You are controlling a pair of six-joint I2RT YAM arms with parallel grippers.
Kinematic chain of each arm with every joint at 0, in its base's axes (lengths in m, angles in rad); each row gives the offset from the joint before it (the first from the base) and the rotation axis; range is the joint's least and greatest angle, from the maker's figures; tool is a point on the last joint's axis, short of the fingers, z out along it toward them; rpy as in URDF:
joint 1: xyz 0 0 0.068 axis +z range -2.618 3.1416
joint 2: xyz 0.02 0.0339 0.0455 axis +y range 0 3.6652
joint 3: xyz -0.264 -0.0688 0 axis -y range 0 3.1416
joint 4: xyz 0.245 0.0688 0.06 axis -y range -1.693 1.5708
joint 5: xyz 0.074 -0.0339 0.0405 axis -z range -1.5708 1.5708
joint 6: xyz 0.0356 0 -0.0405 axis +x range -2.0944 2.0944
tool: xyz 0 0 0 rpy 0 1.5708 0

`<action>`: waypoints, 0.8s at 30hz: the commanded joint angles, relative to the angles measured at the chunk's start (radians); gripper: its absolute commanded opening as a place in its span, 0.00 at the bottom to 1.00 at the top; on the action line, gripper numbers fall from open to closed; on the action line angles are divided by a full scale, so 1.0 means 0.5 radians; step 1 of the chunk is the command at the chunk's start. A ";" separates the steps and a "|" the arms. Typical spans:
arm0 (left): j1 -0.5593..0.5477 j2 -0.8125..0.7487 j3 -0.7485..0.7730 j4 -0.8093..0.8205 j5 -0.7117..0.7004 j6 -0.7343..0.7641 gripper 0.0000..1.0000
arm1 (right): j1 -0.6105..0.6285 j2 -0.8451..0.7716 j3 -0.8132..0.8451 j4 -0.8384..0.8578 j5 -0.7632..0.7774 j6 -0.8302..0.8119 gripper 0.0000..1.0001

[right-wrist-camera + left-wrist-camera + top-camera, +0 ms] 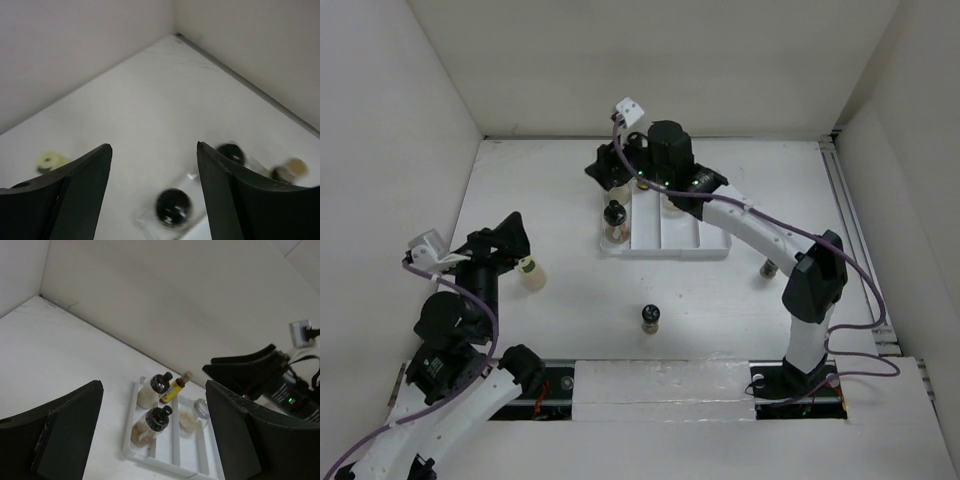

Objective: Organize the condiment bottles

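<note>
A white divided tray holds several condiment bottles. In the left wrist view its left lane carries two black-capped jars. A slim yellow bottle leans beside them, and a wide clear glass jar stands one lane over. My right gripper hangs open above the tray's back left corner, with a black cap below its fingers and nothing between them. Over the left of the table my left gripper is open and empty, next to a pale-capped bottle.
A small dark bottle stands on the table in front of the tray. Another small bottle is right of the tray, under the right arm. White walls close in the table on three sides.
</note>
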 commanded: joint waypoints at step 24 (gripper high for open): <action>0.003 -0.244 -0.060 0.138 -0.112 -0.023 0.79 | 0.750 1.138 0.848 -0.244 -0.233 -0.241 0.88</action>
